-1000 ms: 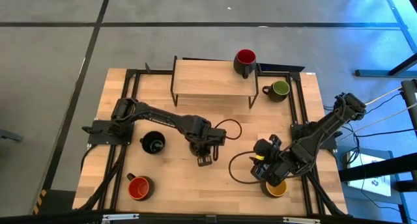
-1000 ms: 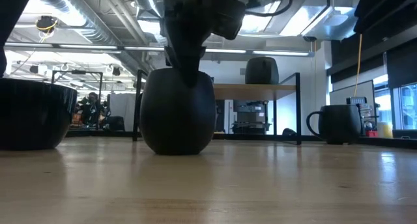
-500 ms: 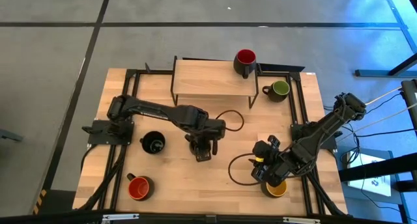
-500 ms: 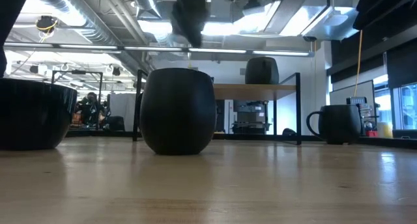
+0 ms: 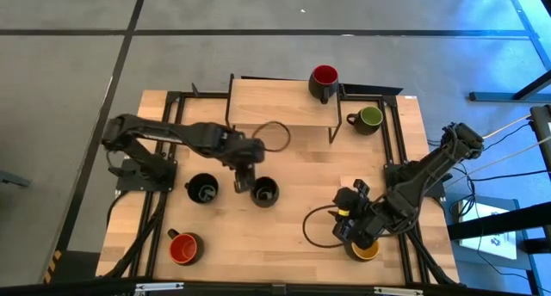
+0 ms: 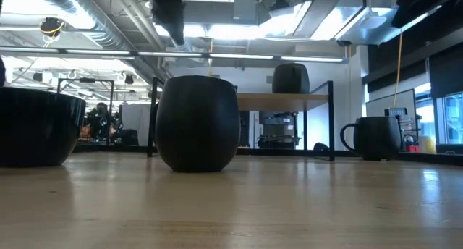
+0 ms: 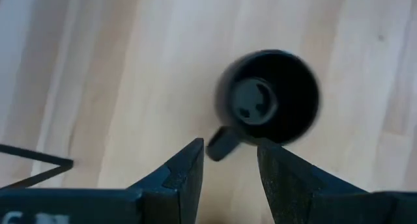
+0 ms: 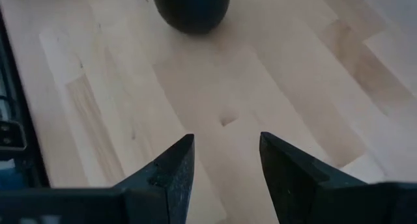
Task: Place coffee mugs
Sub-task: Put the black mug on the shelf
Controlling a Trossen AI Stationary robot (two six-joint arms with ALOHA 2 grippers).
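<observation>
In the high view a black-lined mug (image 5: 265,193) stands upright on the table's middle, and a second one (image 5: 203,189) stands to its left. My left gripper (image 5: 239,183) hovers between them, open and raised. In its wrist view (image 7: 229,164) the mug (image 7: 270,97) lies ahead with its handle (image 7: 221,144) toward the fingers. A red-lined mug (image 5: 183,247) sits near the front left. The yellow-lined mug (image 5: 366,248) sits front right beside my open right gripper (image 5: 344,217). Another red-lined mug (image 5: 324,81) stands on the shelf, and the green-lined mug (image 5: 368,118) stands beside it.
A small wooden shelf on black legs (image 5: 280,102) stands at the table's far middle. Black frame rails (image 5: 389,132) run along both sides. Cables loop over the table near each gripper. The low view shows the middle mug (image 6: 197,124) with bare wood in front of it.
My left gripper has let go of the black-lined mug, risen off it and drawn back toward the table's left and far side. The mug stays upright where it stood. My right arm has kept still.
</observation>
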